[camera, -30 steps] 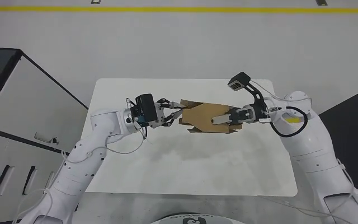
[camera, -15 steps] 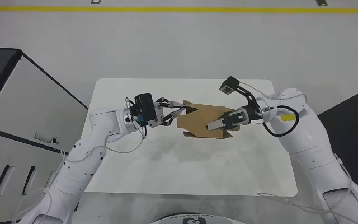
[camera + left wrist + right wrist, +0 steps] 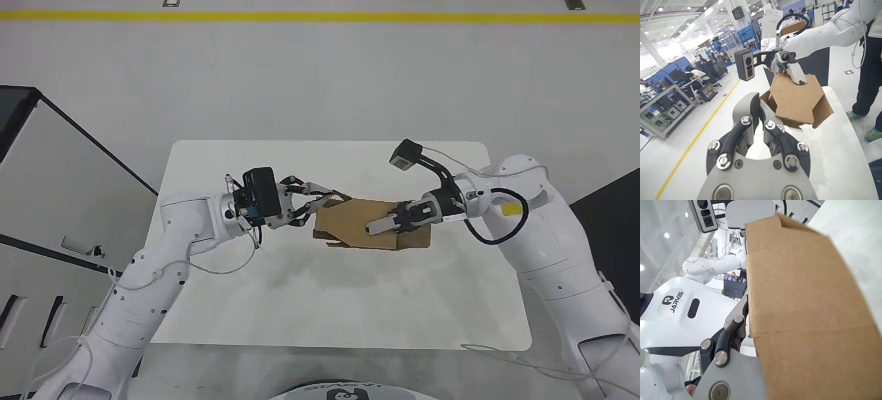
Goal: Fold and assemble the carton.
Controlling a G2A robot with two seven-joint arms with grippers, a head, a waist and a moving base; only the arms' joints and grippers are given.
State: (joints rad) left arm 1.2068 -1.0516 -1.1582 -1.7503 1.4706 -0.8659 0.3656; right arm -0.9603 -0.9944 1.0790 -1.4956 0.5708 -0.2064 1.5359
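A brown cardboard carton [image 3: 358,212], partly folded with loose flaps, is held just above the middle of the white table [image 3: 300,300] between both arms. My left gripper [image 3: 325,200] is shut on a flap at one end of it; in the left wrist view its pads [image 3: 755,110] pinch the flap's edge. My right gripper [image 3: 382,226] is shut on the opposite panel, one white finger [image 3: 797,74] lying on top of the carton [image 3: 797,102]. In the right wrist view the carton [image 3: 800,294] hides the far finger.
A black-framed rack [image 3: 40,170] stands off the table's left side and a dark panel [image 3: 615,205] off its right. Bare tabletop lies in front of the carton and on both sides.
The right arm has swung left and turned its wrist, tipping the carton and bringing it slightly nearer. The left gripper has kept its place and its grip.
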